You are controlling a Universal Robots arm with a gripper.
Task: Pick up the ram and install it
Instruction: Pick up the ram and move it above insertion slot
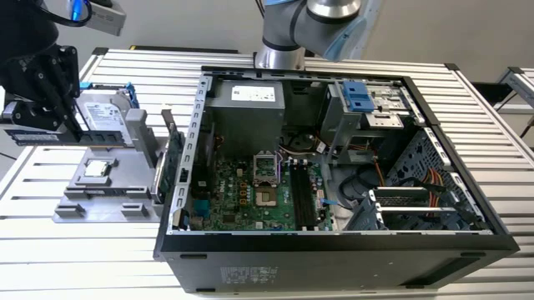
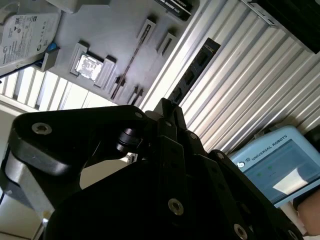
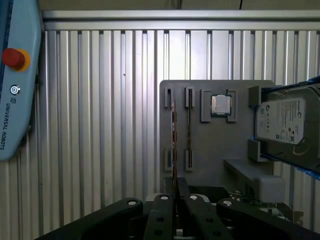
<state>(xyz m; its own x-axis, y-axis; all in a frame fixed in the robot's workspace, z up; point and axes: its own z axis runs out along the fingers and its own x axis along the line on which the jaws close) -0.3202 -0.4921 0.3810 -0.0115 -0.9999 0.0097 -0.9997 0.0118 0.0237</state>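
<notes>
black gripper clenched on the long thin dark-green ram stick, above the grey plastic tray at scene left. we judge it light, stiff, fragile: hold board edges.

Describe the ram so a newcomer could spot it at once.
At the exterior view's left, beside the open computer case, sits a grey tray. Above its outer edge the black gripper is shut on the ram, a long, thin, dark stick. Unlike the square silver chip and the bulky silver drive on the tray, it is narrow and held in the air.
</notes>
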